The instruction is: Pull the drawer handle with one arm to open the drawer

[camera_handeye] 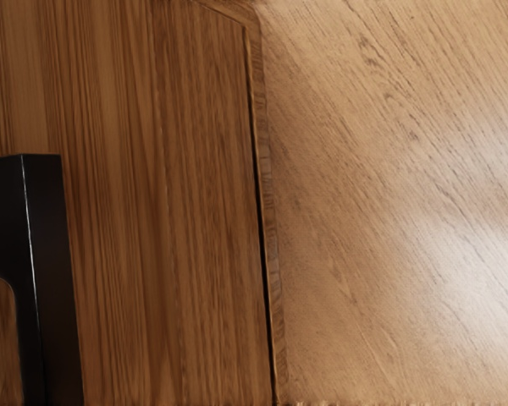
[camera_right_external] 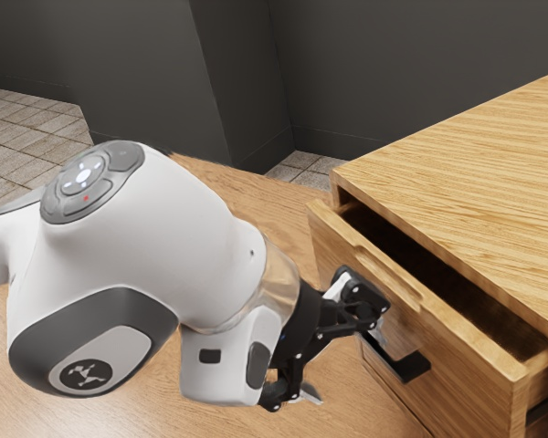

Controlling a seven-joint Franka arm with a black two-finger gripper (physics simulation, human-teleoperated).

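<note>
A light wooden cabinet [camera_right_external: 475, 173] stands at the exterior view's right. Its top drawer [camera_right_external: 438, 319] is pulled partly out, with a dark gap showing behind its front panel. The black handle [camera_right_external: 400, 358] juts from the drawer front. My gripper [camera_right_external: 333, 347] sits just to the left of the handle, fingers spread apart, one finger [camera_right_external: 358, 299] up against the drawer front and the other low near the table. In the wrist view the drawer front [camera_handeye: 152, 203] is close before the hand, with the black handle [camera_handeye: 34, 279] at its edge.
The cabinet rests on a wooden tabletop [camera_right_external: 256, 196], which also appears beyond the drawer front's edge in the wrist view [camera_handeye: 389, 211]. My white arm [camera_right_external: 137, 274] covers the lower left of the exterior view. Dark walls and a tiled floor [camera_right_external: 27, 137] lie behind.
</note>
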